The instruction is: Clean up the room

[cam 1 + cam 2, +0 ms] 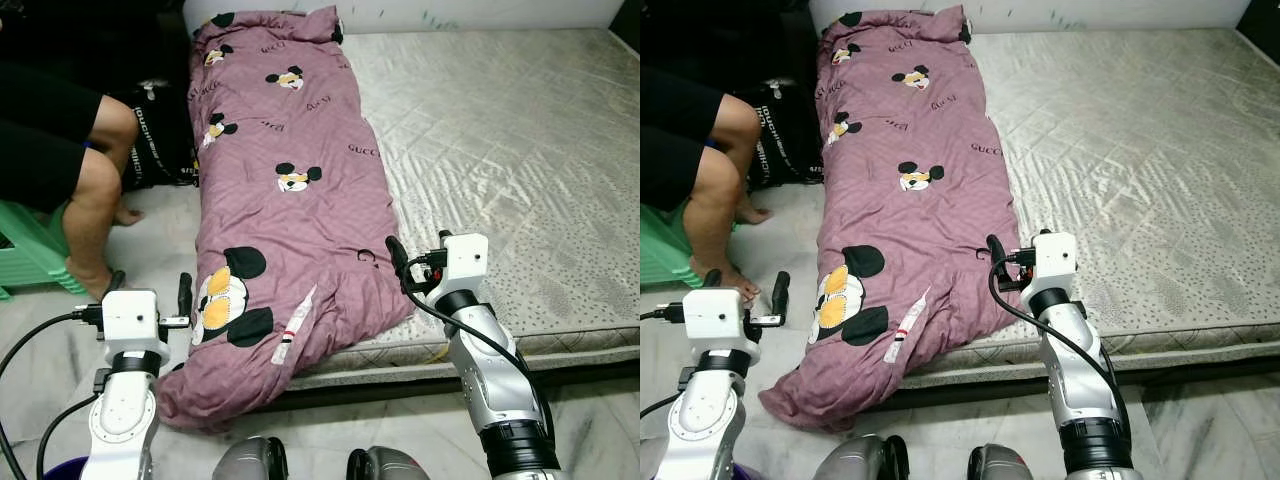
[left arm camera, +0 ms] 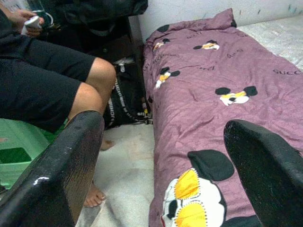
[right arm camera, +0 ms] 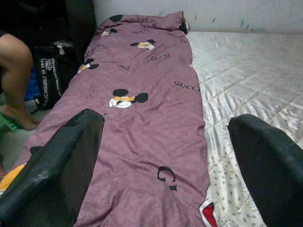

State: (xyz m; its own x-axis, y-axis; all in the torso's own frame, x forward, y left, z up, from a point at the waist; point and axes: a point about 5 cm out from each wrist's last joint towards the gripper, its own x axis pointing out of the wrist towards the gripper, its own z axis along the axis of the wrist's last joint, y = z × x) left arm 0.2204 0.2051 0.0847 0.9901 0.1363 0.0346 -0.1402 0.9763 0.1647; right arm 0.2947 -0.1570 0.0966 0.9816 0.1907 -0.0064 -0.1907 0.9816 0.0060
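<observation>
Here, purple quilt (image 1: 290, 190) on mattress (image 1: 500, 150)

Before me a low bed (image 1: 560, 330) carries a grey quilted mattress (image 1: 500, 130) with a fine leaf print. A pale scuffed wall (image 3: 213, 14) runs behind its head. The floor (image 1: 160, 230) to my left is light marbled tile. A green plastic stool (image 1: 25, 255) stands there, beside a black printed bag (image 1: 160, 140).

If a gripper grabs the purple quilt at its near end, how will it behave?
The purple quilt would probably flop and sag: it wrinkles and droops off the mattress edge. Likely bulky; one pinch would probably lift only a fold. It seems unlikely to slip.
</observation>
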